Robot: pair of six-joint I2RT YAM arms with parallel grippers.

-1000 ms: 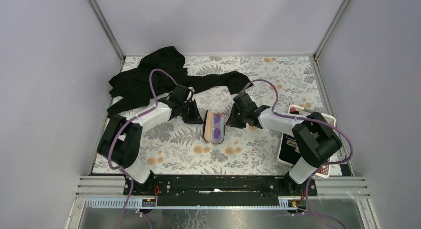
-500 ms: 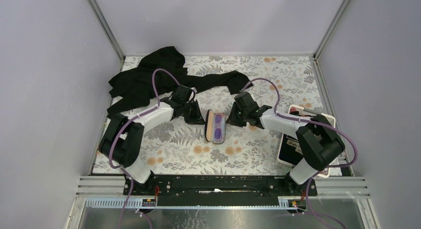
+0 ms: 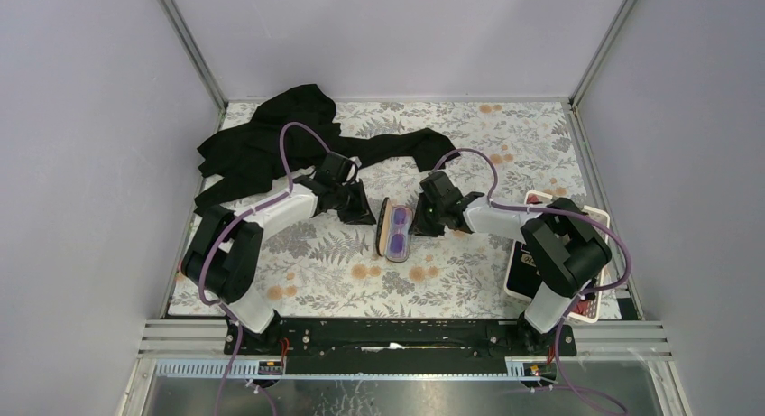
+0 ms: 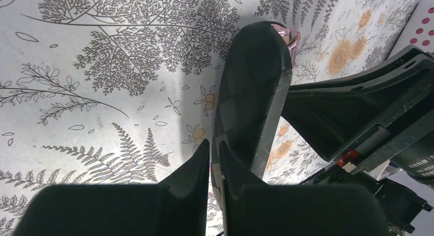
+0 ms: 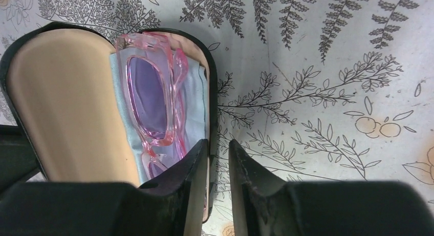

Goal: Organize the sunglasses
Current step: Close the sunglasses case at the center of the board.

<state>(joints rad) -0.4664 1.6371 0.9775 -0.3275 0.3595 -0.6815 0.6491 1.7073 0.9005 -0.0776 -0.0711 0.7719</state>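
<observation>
1. Standing half open on the leaf-patterned table (image 5: 332,67), the black oval case (image 5: 212,92) sat between the two end effectors, with its tan-lined lid (image 5: 56,103) raised on the side toward the left one.
2. The left end effector (image 4: 214,150) was almost closed, with only a thin slit between its fingers. The lid's dark outer shell rose straight ahead of its tips, which were pushing against it.
3. The right end effector (image 5: 219,156) was slightly parted and straddled the rim of the case's base. One finger hung over the inside and the other over the table outside. Table pattern showed between the rim and the outer finger, so it gripped nothing.
4. The sunglasses (image 5: 153,92) lay folded in the case's base, just ahead of the right end effector on its inner-finger side. They rested on a light blue cloth (image 5: 193,118).
5. A black garment (image 3: 262,145) lay crumpled on the table beyond the left end effector, well apart from the case.
</observation>
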